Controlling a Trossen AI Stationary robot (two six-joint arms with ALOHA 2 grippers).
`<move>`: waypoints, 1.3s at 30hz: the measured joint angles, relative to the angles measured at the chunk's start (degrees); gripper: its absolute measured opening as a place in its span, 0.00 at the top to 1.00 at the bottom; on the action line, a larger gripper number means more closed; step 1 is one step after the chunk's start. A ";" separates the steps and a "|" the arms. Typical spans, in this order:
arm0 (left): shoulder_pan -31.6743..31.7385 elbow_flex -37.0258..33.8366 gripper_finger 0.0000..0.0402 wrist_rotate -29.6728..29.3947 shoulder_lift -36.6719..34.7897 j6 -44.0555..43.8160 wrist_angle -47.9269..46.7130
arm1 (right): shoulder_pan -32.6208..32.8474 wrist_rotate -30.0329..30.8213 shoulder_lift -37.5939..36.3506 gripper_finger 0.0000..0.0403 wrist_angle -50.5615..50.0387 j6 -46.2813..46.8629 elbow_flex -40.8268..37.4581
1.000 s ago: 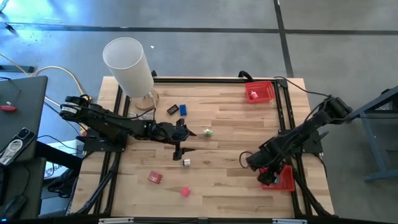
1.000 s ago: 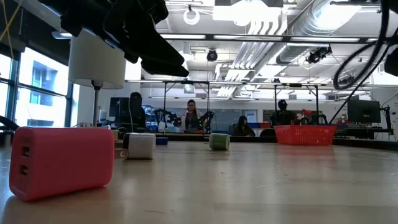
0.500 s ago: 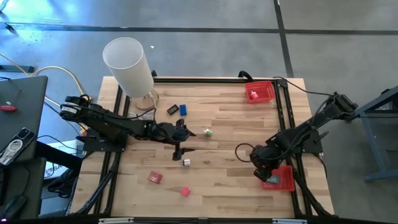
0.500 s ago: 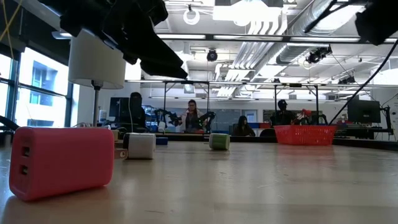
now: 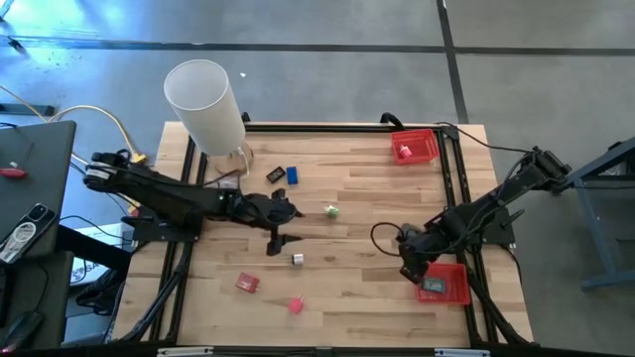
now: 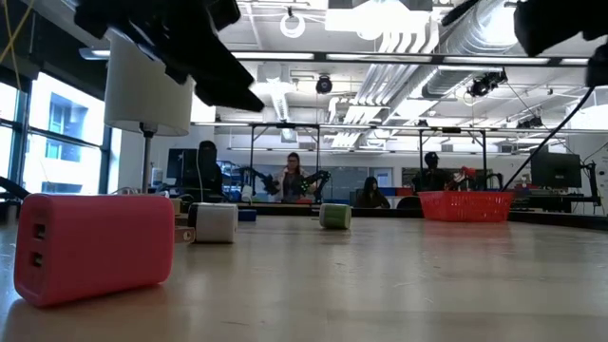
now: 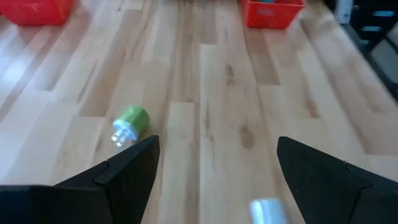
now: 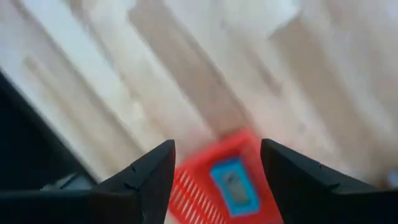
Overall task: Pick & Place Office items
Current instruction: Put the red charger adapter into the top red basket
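Office items are lying scattered on the wooden counter (image 5: 377, 198): black piece (image 5: 275, 176) and blue piece (image 5: 292, 175) side by side toward 11 o'clock, green piece (image 5: 331, 210) near the centre, white piece (image 5: 297, 259) just below centre toward 7 o'clock, red piece (image 5: 246, 284) and pink piece (image 5: 295, 305) lower down toward 7 o'clock. Teal piece (image 5: 434, 286) is lying inside the near red tray (image 5: 458, 294) at 4 o'clock. A second red tray (image 5: 429, 145) is sitting at 1 o'clock with something red in it, too small to tell.

Left arm is reaching in low from 9 o'clock, stretched almost flat across the counter. Left gripper (image 5: 277, 241) is hanging over bare wood between the green piece and the white piece, fingers spread and holding nothing. In its wrist view the green piece (image 7: 129, 123) is lying on its side ahead of the spread fingers (image 7: 130, 168), and the white piece (image 7: 268, 210) is showing just between them.

Right arm is coming in from 3 o'clock, bent at the elbow. Right gripper (image 5: 409, 270) is hovering at the inner edge of the near tray, fingers spread and empty. Its wrist view is showing the teal piece (image 8: 234, 184) in the tray beyond the fingers (image 8: 149, 177).

A tall white cylinder (image 5: 203, 107) is standing off the 11 o'clock corner.
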 joint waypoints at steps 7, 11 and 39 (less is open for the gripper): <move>-3.85 -0.02 0.21 3.16 -6.18 -2.02 -8.46 | 0.00 15.74 0.00 0.44 1.21 -5.73 0.00; -7.24 -0.02 0.21 4.08 -8.28 -2.26 -15.37 | -0.02 22.36 0.00 0.44 4.04 -10.07 0.00; -16.16 -0.02 0.21 4.09 -9.07 -7.19 -25.80 | -5.05 25.93 0.00 0.44 18.40 -25.40 0.00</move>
